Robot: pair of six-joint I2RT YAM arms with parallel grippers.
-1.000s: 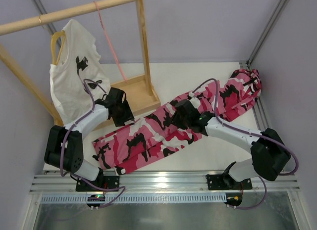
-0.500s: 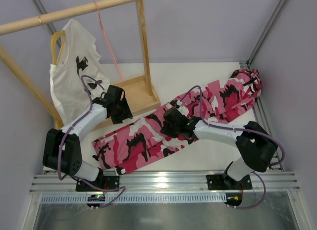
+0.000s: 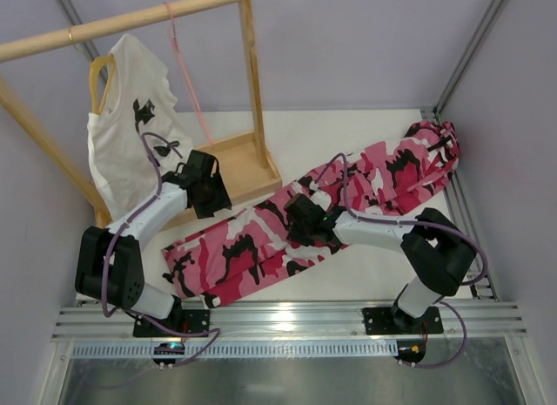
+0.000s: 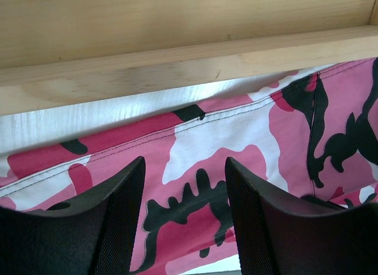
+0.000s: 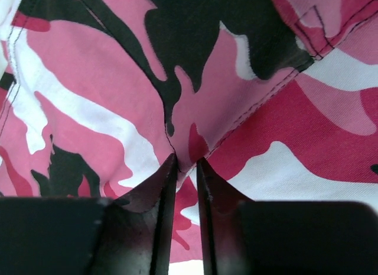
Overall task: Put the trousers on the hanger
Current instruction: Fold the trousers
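Note:
The camouflage trousers [image 3: 252, 244] lie flat and diagonal across the table, waist at the far right. The pale-pink wire hanger [image 3: 187, 74] hangs from the wooden rail, apart from both arms. My left gripper [image 3: 214, 205] hovers open over the trousers' upper edge beside the rack's base. In the left wrist view its fingers [image 4: 118, 216] stand wide apart above the cloth [image 4: 236, 139]. My right gripper [image 3: 300, 224] sits low on the middle of the trousers. In the right wrist view it [image 5: 186, 162] is nearly closed, with a raised fold of the cloth [image 5: 195, 133] pinched between the tips.
A wooden clothes rack has its rail [image 3: 122, 22] at the top left and its base board [image 3: 248, 165] right by the left gripper. A white T-shirt [image 3: 126, 135] hangs on a yellow hanger at the left. An aluminium rail [image 3: 287, 322] runs along the near edge.
The right gripper came down onto the trousers and its jaws narrowed onto a fold of cloth. The left arm shifted only slightly.

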